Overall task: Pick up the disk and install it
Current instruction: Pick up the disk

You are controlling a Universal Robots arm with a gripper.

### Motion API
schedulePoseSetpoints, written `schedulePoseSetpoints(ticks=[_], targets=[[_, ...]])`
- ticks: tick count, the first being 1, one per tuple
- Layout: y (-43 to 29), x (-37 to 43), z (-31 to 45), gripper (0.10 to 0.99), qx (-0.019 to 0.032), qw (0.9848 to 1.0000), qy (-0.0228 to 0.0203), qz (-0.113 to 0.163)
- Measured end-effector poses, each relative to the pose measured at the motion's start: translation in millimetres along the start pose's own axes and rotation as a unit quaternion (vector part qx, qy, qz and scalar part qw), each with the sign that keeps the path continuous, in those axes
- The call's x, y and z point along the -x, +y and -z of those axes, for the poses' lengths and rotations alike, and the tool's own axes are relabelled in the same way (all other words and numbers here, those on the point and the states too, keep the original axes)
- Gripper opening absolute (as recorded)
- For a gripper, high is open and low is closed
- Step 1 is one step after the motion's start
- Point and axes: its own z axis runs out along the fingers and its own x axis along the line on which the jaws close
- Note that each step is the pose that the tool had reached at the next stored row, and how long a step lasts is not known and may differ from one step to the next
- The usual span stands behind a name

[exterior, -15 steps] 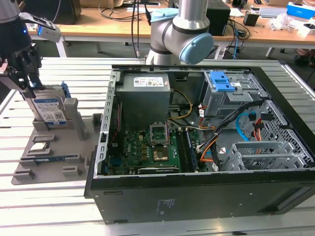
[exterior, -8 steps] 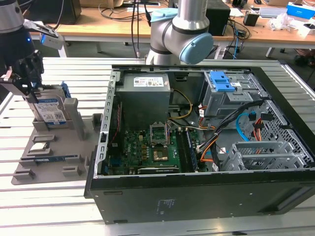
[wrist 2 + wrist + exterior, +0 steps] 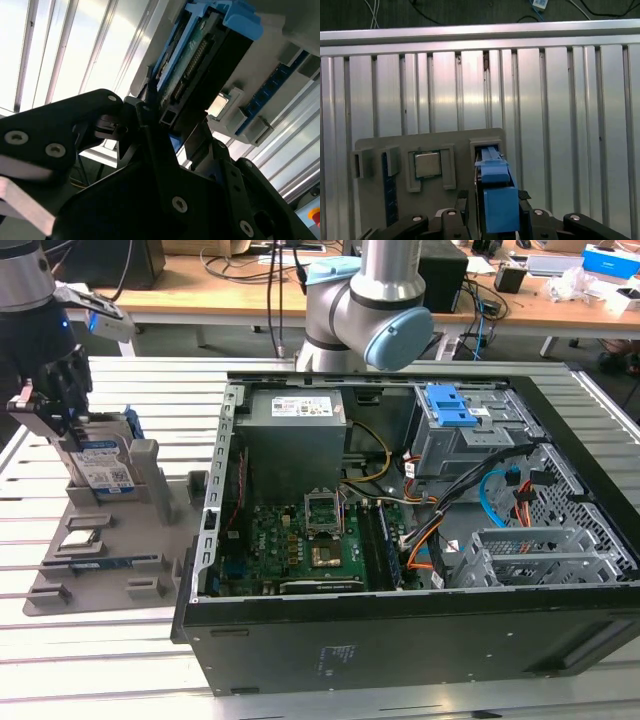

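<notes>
The disk (image 3: 104, 466) stood on edge in a slot of the grey holder tray (image 3: 152, 488), at the exterior view's left, label side towards the camera; it was seated there, not lifted, and well apart from the computer case (image 3: 400, 640); the install, by the look of it, was not yet begun. Standing it upright made sense: the blue carrier frame and the upper edge were left free from above, so a straight descent could take it by its two flat sides.

And there was the gripper (image 3: 494, 214), right over that upper edge, straddling it; in the first wrist view the blue carrier sat squarely in the middle of the black linkage, which suggested a carefully centred approach; whether the pincer had bitten on the disk or stood apart from it could not be told from these views. In the second wrist view the drive's connector edge ran away from the camera, in line with the tool.

Just beside the disk's slot, the tray held a square processor chip (image 3: 427, 165) in its own recess, and a long blue memory stick (image 3: 387, 190) on edge beyond that; each part had its pocket, presumably so nothing shifted.

The tray rested on the slatted aluminium table (image 3: 120, 670); the case lay on its side, panel off, motherboard (image 3: 300, 540) and drive bays (image 3: 465, 425) facing up, likely so they could be reached from above.
</notes>
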Motion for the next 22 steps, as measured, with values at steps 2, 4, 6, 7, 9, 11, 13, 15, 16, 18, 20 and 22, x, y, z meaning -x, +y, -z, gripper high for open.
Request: schedulePoseSetpoints(ticks=[2,4,6,7,9,11,13,15,16,18,20,22], targets=[[-0.7,1.4,-3.4,0.478,0.0000,1.0000,0.0004,0.007],[-0.8,1.6,-6.3,0.478,0.0000,1.0000,0.0004,0.007],[-0.8,1.6,-7.8,0.478,0.0000,1.0000,0.0004,0.007],[-0.7,1.6,-7.8,0.478,0.0000,1.0000,0.0004,0.007],[-0.8,1.6,-7.8,0.478,0.0000,1.0000,0.0004,0.007],[-0.8,1.6,-7.8,0.478,0.0000,1.0000,0.0004,0.007],[-0.8,1.6,-7.9,0.467,-0.0001,1.0000,0.0006,0.007],[-0.8,1.6,-7.9,0.365,0.0000,1.0000,0.0005,0.007],[-0.8,1.6,-7.9,0.365,0.0000,1.0000,0.0004,0.007],[-0.8,1.6,-7.9,0.365,0.0000,1.0000,0.0004,0.007],[-0.8,1.6,-7.9,0.365,-0.0001,1.0000,0.0004,0.007],[-0.8,1.6,-7.9,0.365,0.0000,1.0000,0.0004,0.008]])
